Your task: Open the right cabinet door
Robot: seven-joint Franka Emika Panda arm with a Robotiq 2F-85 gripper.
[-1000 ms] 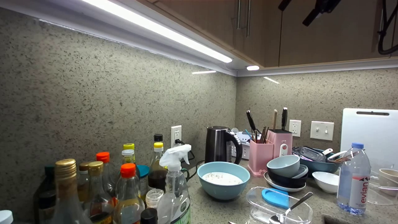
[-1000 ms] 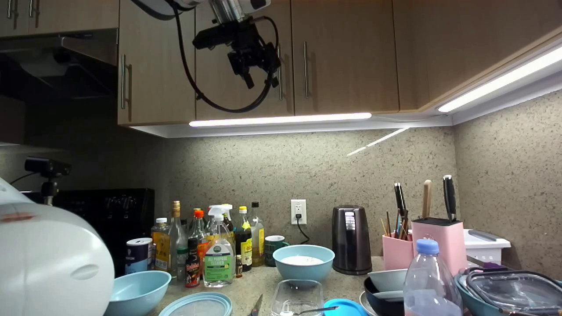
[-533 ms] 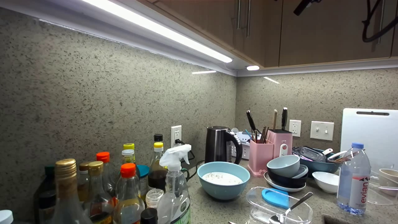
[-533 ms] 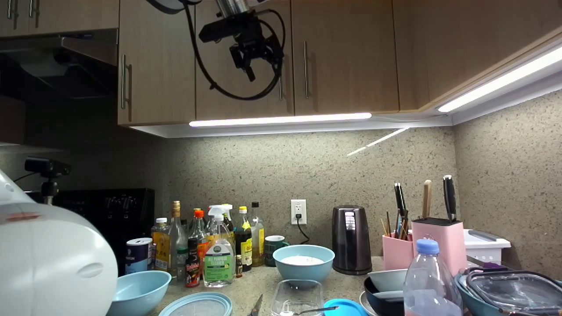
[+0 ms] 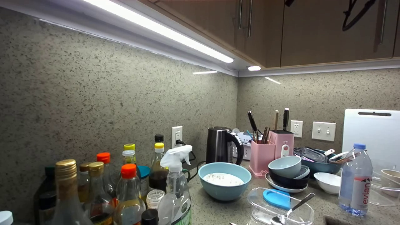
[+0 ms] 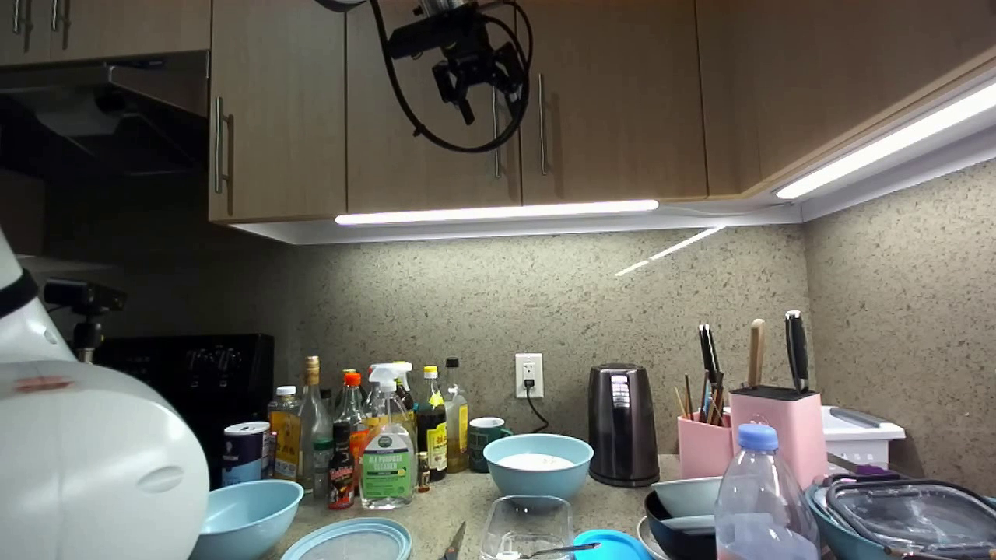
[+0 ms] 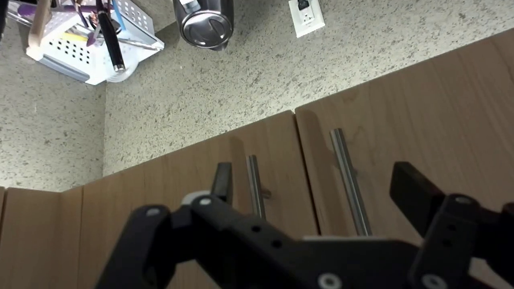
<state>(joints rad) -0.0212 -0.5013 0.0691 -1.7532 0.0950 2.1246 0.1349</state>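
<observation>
- Status: early stage, est. approach only. Right cabinet door (image 6: 615, 101) is closed; it hangs in the upper row, R of the left cabinet door (image 6: 420, 175), above the kettle (image 6: 624, 424) end of the counter.
- Done: you have the gripper (image 7: 315, 182) up at door height; no contact w/ the door's metal handle (image 6: 543, 124) seen.
- Fingers (image 7: 223, 180): released, spread wide, grasping nothing. Wrist view (upside down) shows both that handle and the left door handle (image 7: 350, 182) in the gap btwn them, as seen; depth unclear.
- Pos.: in an exterior view you sit mainly in front of left cabinet door; the cable (image 6: 482, 149) loop reaches approx. the seam, just L of the target handle.
- Left to do (judgement): shift R so only the target bar is btwn fingers, move in, grip, pull door out; hinges hidden, prob. on its R side.
- Diff. vs 0.5 s ago: in the same exterior view, gripper and cable stand higher and further R, nearer the target handle. Both doors: no change, closed. Counter items: no change noted.
</observation>
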